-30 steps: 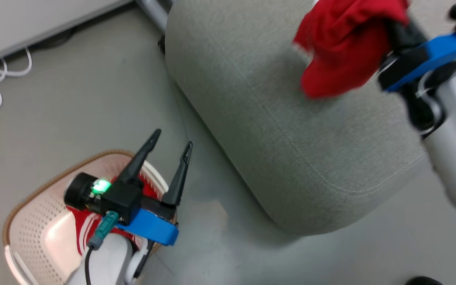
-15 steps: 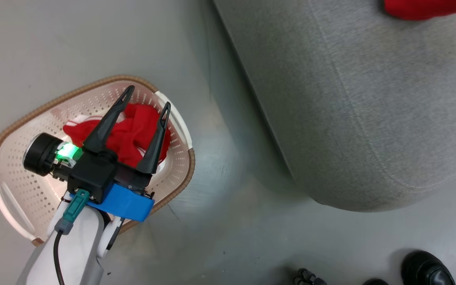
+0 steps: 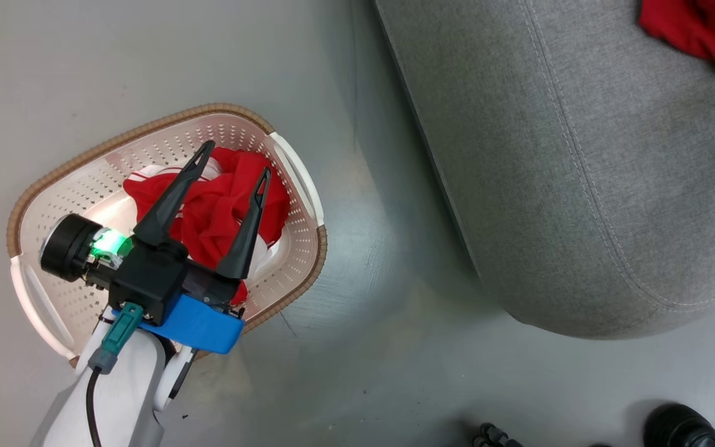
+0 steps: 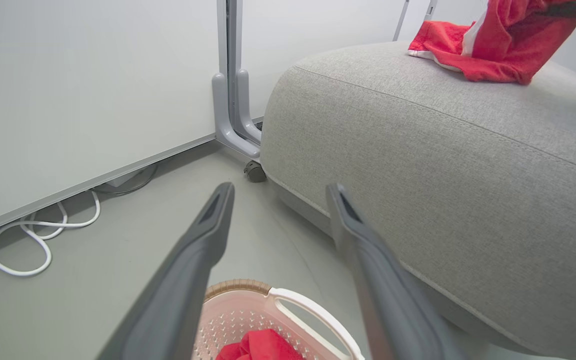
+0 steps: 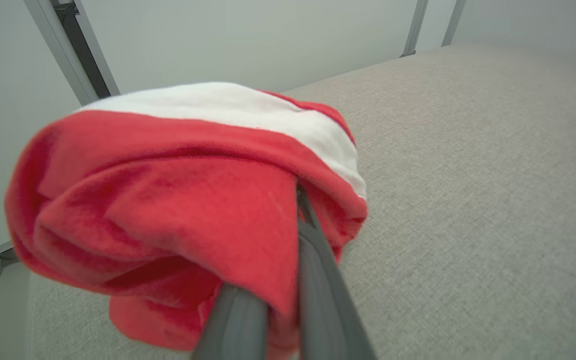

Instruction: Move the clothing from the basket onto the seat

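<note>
Dark tool (image 3: 237, 158), blue mount (image 3: 199, 326), white forearm (image 3: 123, 391)

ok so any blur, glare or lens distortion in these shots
Head view: sharp, with a green lamp on the left gripper and a bright glow on the basket wall beside it, plus a pale sheen on the floor. Left wrist view: near fingers loom large and soft-edged. Right wrist view: the red garment close to the lens is soft, the seat weave blurs with distance.

A smooth grey floor (image 3: 395, 347) with a dull sheen runs to a plain white wall panel (image 4: 93, 90). A grey metal upright (image 4: 229, 75) stands against the panel, with a dark caster (image 4: 255, 171) at its foot. A white cable (image 4: 38, 235) lies looped along the panel's base.
</note>
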